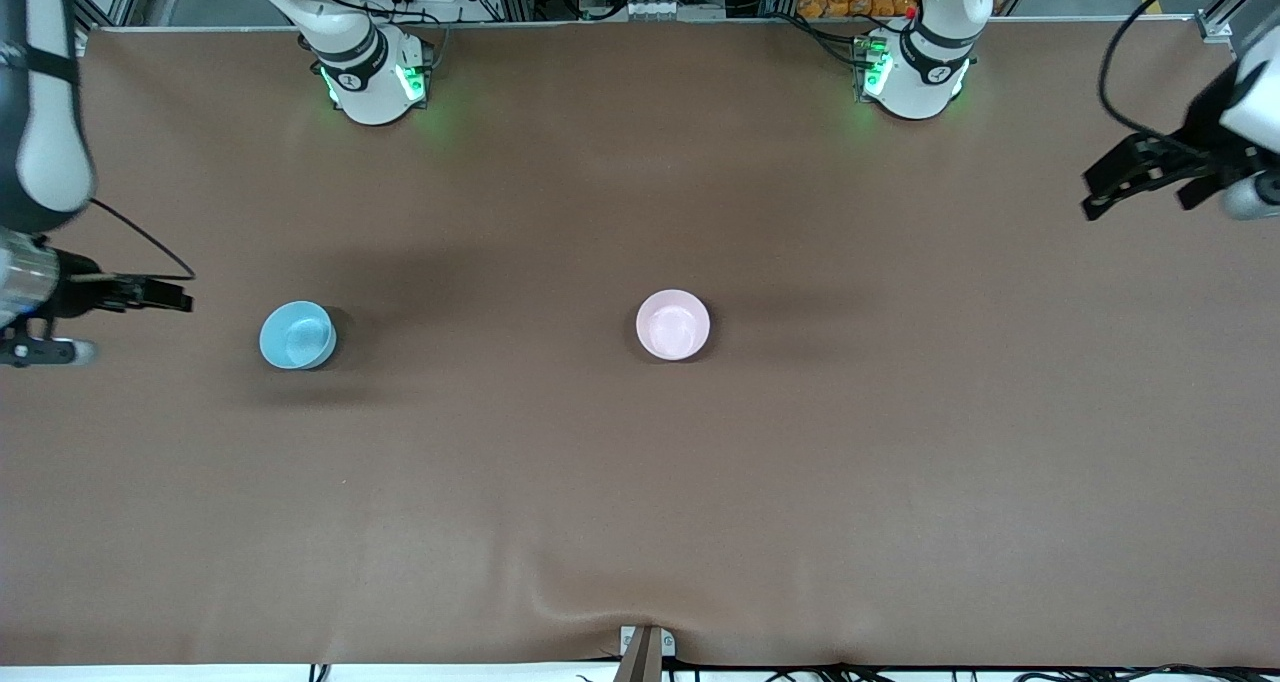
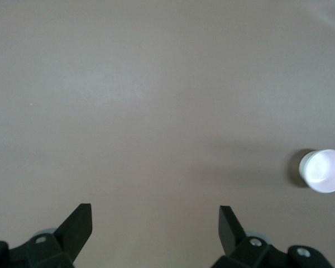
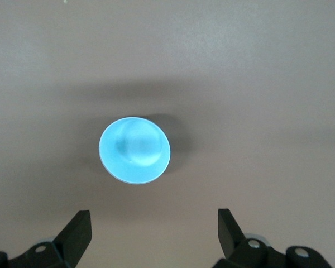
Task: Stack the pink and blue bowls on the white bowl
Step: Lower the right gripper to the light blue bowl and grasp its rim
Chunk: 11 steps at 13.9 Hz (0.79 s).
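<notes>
Surface (image 1: 640, 502): brown, bare and unobstructed along the edge nearest the front camera. Blue bowl (image 1: 297, 335): upright, mouth up, toward the right arm's end; round, no long axis. Pink bowl (image 1: 673, 324): upright at mid-surface, well apart from blue; whether white sits beneath, cannot tell. Right gripper (image 1: 170, 294): aloft near blue bowl, fingers (image 3: 78, 231) spread wide, empty. Left gripper (image 1: 1115, 177): raised over the left arm's end, fingers (image 2: 81, 223) apart, empty, well clear of pink.

blue bowl (image 3: 135, 149) upright on brown bench (image 3: 268, 84) | right gripper (image 3: 154, 226) above, fingers (image 3: 78, 226) spread, empty
</notes>
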Each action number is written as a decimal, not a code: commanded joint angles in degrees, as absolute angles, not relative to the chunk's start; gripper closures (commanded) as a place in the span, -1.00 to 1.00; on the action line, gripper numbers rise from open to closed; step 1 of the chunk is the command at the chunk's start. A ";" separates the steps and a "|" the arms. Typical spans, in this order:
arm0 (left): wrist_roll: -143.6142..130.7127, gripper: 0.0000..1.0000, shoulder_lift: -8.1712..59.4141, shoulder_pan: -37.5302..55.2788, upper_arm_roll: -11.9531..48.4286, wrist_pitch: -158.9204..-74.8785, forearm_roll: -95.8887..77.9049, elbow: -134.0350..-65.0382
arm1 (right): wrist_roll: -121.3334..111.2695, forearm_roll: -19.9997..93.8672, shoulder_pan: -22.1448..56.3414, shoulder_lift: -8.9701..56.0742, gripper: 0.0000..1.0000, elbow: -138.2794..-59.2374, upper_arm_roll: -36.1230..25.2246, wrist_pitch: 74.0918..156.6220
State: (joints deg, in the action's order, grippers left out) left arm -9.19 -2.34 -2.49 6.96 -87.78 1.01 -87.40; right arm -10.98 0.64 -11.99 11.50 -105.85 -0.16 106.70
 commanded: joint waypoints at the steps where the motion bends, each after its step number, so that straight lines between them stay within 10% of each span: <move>1: -4.67 -1.00 -5.01 2.11 0.80 -87.10 1.23 -89.91 | -12.30 1.84 -12.92 10.63 -1.00 -113.45 0.62 114.58; 8: -4.39 -1.00 -5.89 1.58 1.14 -84.64 1.23 -89.65 | -19.07 6.50 -15.03 18.45 -0.78 -115.92 0.62 123.39; 11: -4.39 -1.00 -5.63 1.58 1.14 -84.73 1.23 -89.56 | -19.25 6.50 -14.24 19.68 -0.36 -119.08 0.70 129.44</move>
